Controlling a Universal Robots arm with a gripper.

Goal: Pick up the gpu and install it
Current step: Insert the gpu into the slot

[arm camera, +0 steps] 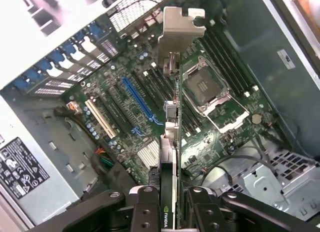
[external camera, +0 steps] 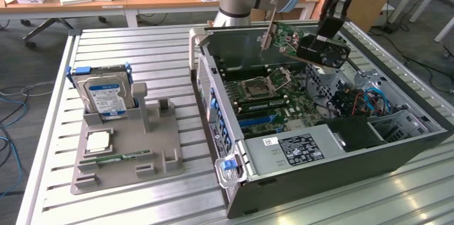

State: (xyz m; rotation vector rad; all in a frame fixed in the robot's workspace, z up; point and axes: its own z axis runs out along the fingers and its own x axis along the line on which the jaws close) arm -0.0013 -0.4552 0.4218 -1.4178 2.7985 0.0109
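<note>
Claw (arm camera: 170, 204): clamped on the gpu, a finger on each face.
Gpu (arm camera: 172, 117): held edge-on in the air over the motherboard, silver bracket end away from the claw, in no slot.
Motherboard (arm camera: 115, 86): inside the open case, beneath the card.
Case (external camera: 341, 166): lying on its side on the slatted desk (external camera: 127, 49).
</note>
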